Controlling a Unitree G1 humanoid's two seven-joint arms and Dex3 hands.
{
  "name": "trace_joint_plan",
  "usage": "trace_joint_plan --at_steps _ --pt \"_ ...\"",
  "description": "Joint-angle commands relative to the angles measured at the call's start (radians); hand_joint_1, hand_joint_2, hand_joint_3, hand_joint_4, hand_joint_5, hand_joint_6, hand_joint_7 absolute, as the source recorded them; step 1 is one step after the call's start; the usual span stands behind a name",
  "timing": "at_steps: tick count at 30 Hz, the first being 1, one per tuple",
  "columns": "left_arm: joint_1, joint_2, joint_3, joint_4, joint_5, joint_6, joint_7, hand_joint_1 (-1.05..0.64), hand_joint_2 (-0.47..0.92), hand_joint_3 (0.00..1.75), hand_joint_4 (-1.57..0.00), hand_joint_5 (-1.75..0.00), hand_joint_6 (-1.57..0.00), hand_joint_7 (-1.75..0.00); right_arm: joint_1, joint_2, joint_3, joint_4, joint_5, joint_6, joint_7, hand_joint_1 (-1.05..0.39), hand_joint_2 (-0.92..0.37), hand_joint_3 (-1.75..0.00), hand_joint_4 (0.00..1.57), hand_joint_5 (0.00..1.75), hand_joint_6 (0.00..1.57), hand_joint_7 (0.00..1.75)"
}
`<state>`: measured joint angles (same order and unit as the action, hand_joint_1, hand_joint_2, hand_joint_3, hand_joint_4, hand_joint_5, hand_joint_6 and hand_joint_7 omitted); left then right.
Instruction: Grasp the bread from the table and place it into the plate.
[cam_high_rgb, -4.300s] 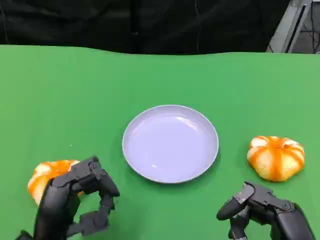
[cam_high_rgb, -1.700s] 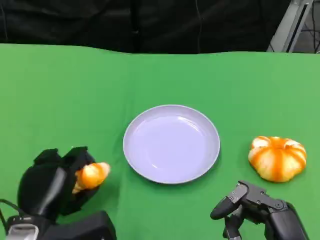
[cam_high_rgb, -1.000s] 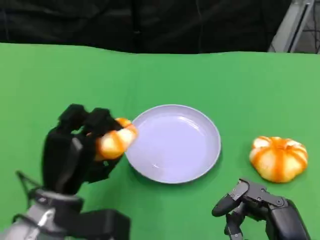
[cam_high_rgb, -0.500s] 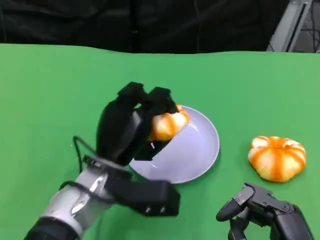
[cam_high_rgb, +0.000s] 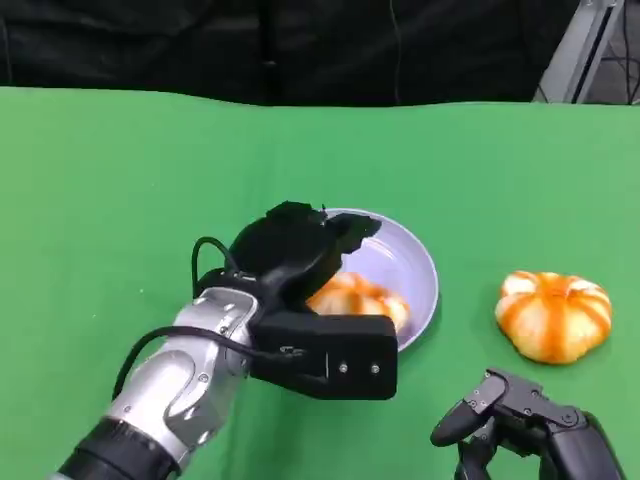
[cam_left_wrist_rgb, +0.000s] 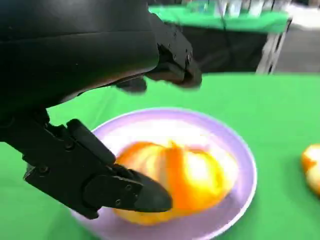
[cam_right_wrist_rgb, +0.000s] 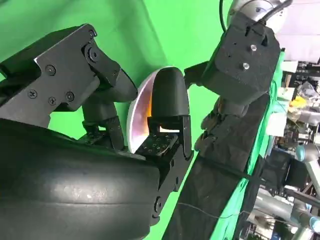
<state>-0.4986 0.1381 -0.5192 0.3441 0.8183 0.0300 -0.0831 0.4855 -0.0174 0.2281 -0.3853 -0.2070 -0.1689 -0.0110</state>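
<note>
Green cloth is covering the bench (cam_high_rgb: 120, 170), with black curtains hanging behind its far edge. Near the middle of the bench, a shallow lilac plate (cam_high_rgb: 420, 270) is sitting flat. An orange-and-white striped bread roll (cam_high_rgb: 360, 297) is lying inside the plate, resting on its floor toward the robot's side.

Reaching over the plate from the robot's side, the left hand (cam_high_rgb: 290, 255) is hovering directly above the roll, its silver forearm trailing back from the plate toward the robot. In the left wrist view the black fingers (cam_left_wrist_rgb: 172, 55) are spreading apart around the roll (cam_left_wrist_rgb: 175, 180), with upper fingers arching over it and a lower one lying close against its near side; whether that finger is touching the roll cannot be told. The grasp is looking released rather than clenched, with the roll sitting on the plate (cam_left_wrist_rgb: 240, 150).

Well apart from the plate, on its right side, a second striped roll (cam_high_rgb: 552, 315) is lying on the green cloth. The right hand (cam_high_rgb: 520, 425) is resting nearer the robot than that second roll, its fingers loosely curling with nothing in them and not touching the roll.
</note>
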Motion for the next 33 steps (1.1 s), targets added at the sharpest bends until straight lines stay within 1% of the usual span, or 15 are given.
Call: trace_joint_plan --at_steps 1,7,13,17,18,20,22,23,25,26,27,28,30,31,33 --pt "0.008 0.022 -0.005 -0.032 -0.005 0.022 -0.038 -0.85 0.92 0.52 0.00 0.00 -0.05 -0.01 0.003 -0.003 -0.001 -0.014 0.004 0.001 -0.003 0.05 -0.47 -1.24 0.66 1.63 0.72 1.34" --pt "0.028 0.052 -0.005 -0.095 -0.006 0.056 -0.114 -0.90 0.92 0.55 0.00 0.00 -0.06 -0.01 0.000 -0.008 -0.003 -0.007 0.004 -0.006 -0.001 0.05 -0.47 -1.25 0.66 1.64 0.72 1.35" --pt "0.115 0.102 0.041 -0.216 -0.037 0.023 -0.079 -0.87 0.92 0.57 -0.01 0.00 -0.07 -0.01 0.005 -0.002 0.002 -0.022 0.002 0.006 -0.004 0.03 -0.48 -1.22 0.66 1.63 0.71 1.34" --pt "0.241 0.112 0.128 -0.284 -0.117 -0.098 0.074 -0.79 0.92 0.54 -0.06 -0.04 -0.12 -0.04 0.006 0.001 0.005 -0.023 0.006 0.008 -0.004 0.05 -0.49 -1.22 0.66 1.63 0.72 1.34" --pt "0.275 0.109 0.153 -0.286 -0.138 -0.148 0.137 -0.74 0.92 0.50 -0.16 -0.09 -0.19 -0.07 0.006 0.000 0.006 -0.022 0.005 0.007 -0.004 0.05 -0.48 -1.22 0.66 1.63 0.72 1.34" --pt "0.312 0.105 0.182 -0.278 -0.163 -0.218 0.218 -0.70 0.92 0.47 -0.25 -0.15 -0.27 -0.10 0.006 0.000 0.007 -0.021 0.004 0.005 -0.005 0.05 -0.48 -1.23 0.66 1.63 0.72 1.34" --pt "0.348 0.106 0.209 -0.259 -0.183 -0.296 0.295 -0.69 0.92 0.46 -0.27 -0.17 -0.28 -0.10 0.008 0.001 0.009 -0.027 0.005 0.013 -0.003 0.05 -0.48 -1.23 0.66 1.63 0.72 1.34" --pt "0.380 0.108 0.232 -0.247 -0.202 -0.361 0.352 -0.64 0.92 0.44 -0.35 -0.22 -0.36 -0.14 0.010 0.001 0.010 -0.030 0.005 0.017 -0.003 0.04 -0.48 -1.23 0.66 1.63 0.71 1.34" --pt "0.428 0.112 0.269 -0.221 -0.234 -0.482 0.441 -0.55 0.92 0.38 -0.32 -0.63 -0.50 -0.16 0.008 -0.003 0.010 -0.026 0.002 0.007 -0.003 0.04 -0.48 -1.23 0.66 1.63 0.70 1.34" --pt "0.439 0.113 0.281 -0.208 -0.248 -0.527 0.463 -0.51 0.92 0.34 -0.33 -0.75 -0.57 -0.18 0.007 -0.005 0.009 -0.023 0.001 0.003 -0.003 0.05 -0.48 -1.23 0.66 1.63 0.70 1.34" --pt "0.445 0.112 0.290 -0.195 -0.255 -0.560 0.477 -0.47 0.92 0.31 -0.37 -0.85 -0.64 -0.21 0.006 -0.006 0.008 -0.022 0.000 0.000 -0.003 0.05 -0.48 -1.23 0.66 1.63 0.70 1.35" --pt "0.460 0.110 0.304 -0.182 -0.281 -0.609 0.490 -0.45 0.92 0.30 -0.38 -0.89 -0.67 -0.22 0.007 -0.006 0.008 -0.023 0.002 0.003 -0.002 0.05 -0.48 -1.23 0.66 1.63 0.71 1.35" --pt "0.485 0.108 0.328 -0.157 -0.335 -0.691 0.494 -0.29 0.92 0.26 -0.58 -0.99 -0.84 -0.29 0.008 -0.004 0.007 -0.025 0.006 0.009 -0.001 0.04 -0.49 -1.22 0.66 1.63 0.70 1.35" --pt "0.501 0.108 0.338 -0.145 -0.366 -0.731 0.488 -0.20 0.87 0.37 -0.66 -1.01 -0.91 -0.31 0.008 -0.004 0.007 -0.024 0.007 0.011 0.000 0.04 -0.49 -1.22 0.66 1.63 0.70 1.35" --pt "0.530 0.111 0.353 -0.127 -0.401 -0.787 0.474 -0.09 0.64 0.86 -0.80 -1.11 -1.01 -0.45 0.006 -0.005 0.006 -0.022 0.006 0.011 0.000 0.04 -0.49 -1.22 0.65 1.63 0.70 1.35"
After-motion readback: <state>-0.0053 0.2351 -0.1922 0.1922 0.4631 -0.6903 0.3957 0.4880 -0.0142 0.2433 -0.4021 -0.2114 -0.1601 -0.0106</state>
